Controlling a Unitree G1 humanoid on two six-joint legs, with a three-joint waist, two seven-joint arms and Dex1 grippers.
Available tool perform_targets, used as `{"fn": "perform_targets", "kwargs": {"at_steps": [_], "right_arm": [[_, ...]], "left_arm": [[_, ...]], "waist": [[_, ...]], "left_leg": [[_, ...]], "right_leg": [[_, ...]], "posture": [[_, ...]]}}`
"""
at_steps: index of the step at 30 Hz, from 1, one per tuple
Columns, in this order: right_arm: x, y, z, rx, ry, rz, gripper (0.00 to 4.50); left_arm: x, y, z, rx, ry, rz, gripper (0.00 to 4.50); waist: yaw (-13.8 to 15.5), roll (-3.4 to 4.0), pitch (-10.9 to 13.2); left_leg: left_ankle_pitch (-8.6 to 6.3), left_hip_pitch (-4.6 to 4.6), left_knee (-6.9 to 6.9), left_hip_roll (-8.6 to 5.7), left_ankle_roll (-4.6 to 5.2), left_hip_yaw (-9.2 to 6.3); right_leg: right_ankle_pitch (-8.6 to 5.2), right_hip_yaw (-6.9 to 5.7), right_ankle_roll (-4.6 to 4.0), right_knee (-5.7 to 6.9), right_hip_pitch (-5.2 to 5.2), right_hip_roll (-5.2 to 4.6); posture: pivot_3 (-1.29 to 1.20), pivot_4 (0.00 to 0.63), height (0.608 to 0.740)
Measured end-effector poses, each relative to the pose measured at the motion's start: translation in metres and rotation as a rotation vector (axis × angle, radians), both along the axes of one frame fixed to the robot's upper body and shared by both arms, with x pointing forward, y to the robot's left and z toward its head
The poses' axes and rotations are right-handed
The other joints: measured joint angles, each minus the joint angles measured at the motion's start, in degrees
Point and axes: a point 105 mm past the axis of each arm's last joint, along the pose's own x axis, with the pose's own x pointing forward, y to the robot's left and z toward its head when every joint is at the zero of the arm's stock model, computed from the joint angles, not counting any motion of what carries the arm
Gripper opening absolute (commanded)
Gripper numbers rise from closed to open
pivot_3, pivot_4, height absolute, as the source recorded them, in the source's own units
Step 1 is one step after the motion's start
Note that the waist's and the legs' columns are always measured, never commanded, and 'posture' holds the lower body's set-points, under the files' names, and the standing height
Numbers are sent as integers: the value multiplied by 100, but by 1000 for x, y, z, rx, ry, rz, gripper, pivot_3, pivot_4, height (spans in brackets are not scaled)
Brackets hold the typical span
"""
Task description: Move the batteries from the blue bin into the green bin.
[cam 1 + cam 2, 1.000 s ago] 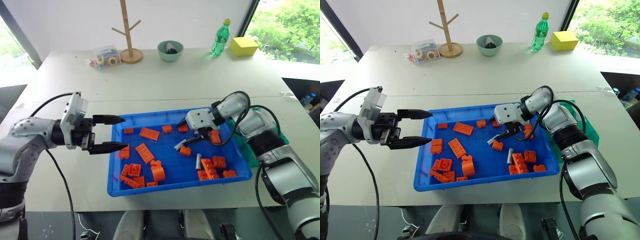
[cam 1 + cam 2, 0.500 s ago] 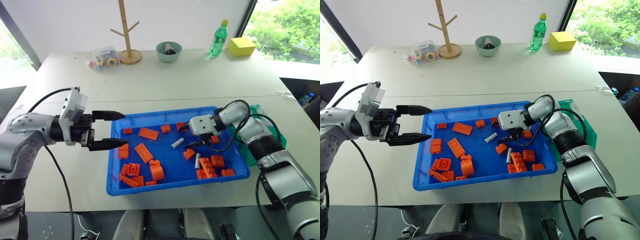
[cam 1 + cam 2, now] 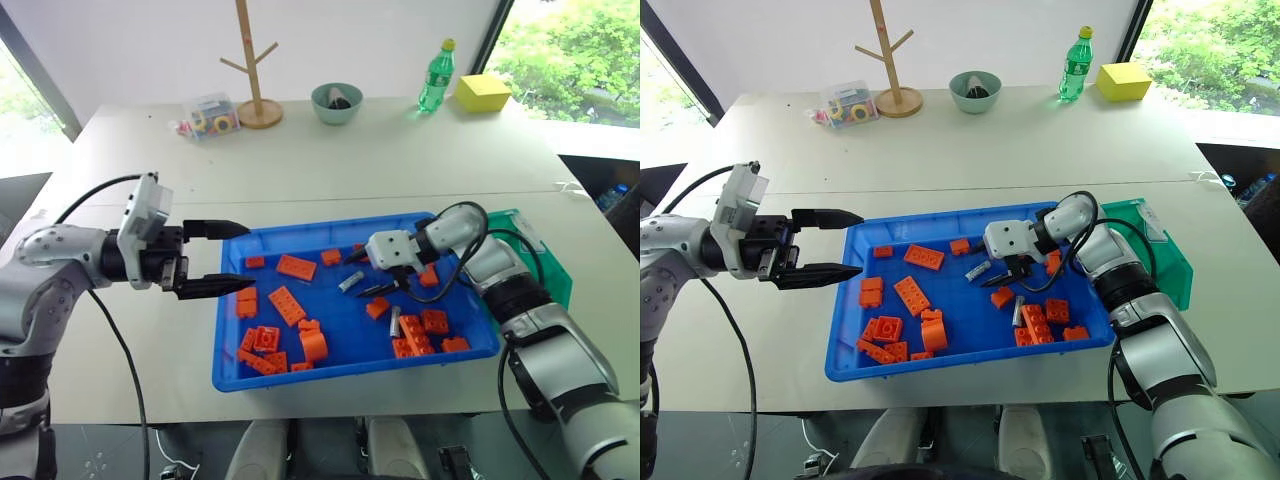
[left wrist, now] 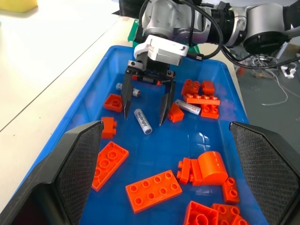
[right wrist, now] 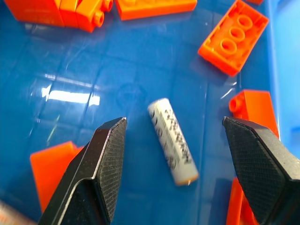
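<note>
The blue bin (image 3: 350,375) lies in front of me, scattered with orange bricks. One silver-grey battery (image 5: 171,140) lies flat on its floor between the fingers of my right gripper (image 3: 362,275), which is open, low over it and clear of it on both sides. A second battery (image 3: 396,321) rests near a brick cluster further right. A third battery (image 4: 189,107) lies by the bricks. The green bin (image 3: 545,270) stands against the blue bin's right end, behind my right arm. My left gripper (image 3: 250,255) hovers open and empty over the blue bin's left rim.
Orange bricks (image 3: 290,305) lie all over the blue bin's floor. At the table's far edge stand a wooden peg tree (image 3: 255,60), a clear box of small parts (image 3: 210,112), a teal bowl (image 3: 340,100), a green bottle (image 3: 438,75) and a yellow block (image 3: 483,92).
In the last half second my right gripper has shifted left and slightly down, so its open fingers now straddle the battery. The left gripper has stayed put.
</note>
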Motion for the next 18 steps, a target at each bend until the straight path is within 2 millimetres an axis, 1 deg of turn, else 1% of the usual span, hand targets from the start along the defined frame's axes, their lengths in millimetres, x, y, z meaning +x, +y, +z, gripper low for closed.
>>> {"fn": "perform_targets", "kwargs": {"at_steps": [1, 3, 5, 6, 11, 16, 18], "right_arm": [[-1, 0, -1, -2, 7, -1, 2494], [-2, 1, -4, -7, 16, 4, 1539], [-3, 0, -7, -24, 29, 8, 419], [-3, 0, -7, -26, 31, 9, 72], [-5, -3, -8, -42, 62, 5, 82], [-7, -1, -7, -35, 96, -18, 82], [-7, 1, -2, -17, 92, -36, 82]], "left_arm": [[0, 0, 0, 0, 0, 0, 4500], [0, 0, 1, 0, -2, 0, 4500], [1, 0, 1, 0, -3, 0, 4500], [1, 0, 1, 0, -3, 1, 4500], [1, 0, 1, 0, -4, 1, 4500], [1, 0, 1, -1, -6, 0, 4500], [1, 0, 1, -3, -6, 0, 4500]], "waist": [[7, 0, 0], [7, 0, 0], [3, 0, 0], [2, 0, 0], [1, 0, 0], [4, 0, 0], [5, 1, 0]], "left_leg": [[0, 0, 0, 0, 0, 0], [0, 0, 0, 0, 0, 0], [0, 0, 0, 0, 0, 0], [0, 0, 0, 0, 0, 0], [0, 0, 0, 0, 0, 0], [0, 0, 0, 0, 0, 0], [0, -1, 0, 0, 0, 0]], "right_leg": [[0, 0, 0, 0, 0, 0], [0, 0, 0, 0, 0, 0], [0, 0, 0, 0, 0, 0], [0, 0, 0, 0, 0, 0], [0, 0, 0, 0, 0, 0], [0, 0, 0, 0, 0, 0], [0, 0, 0, 0, -1, 0]], "posture": [[0, 150, 703], [0, 150, 703], [0, 150, 703], [0, 150, 703], [0, 150, 703], [0, 150, 703], [0, 150, 703]]}}
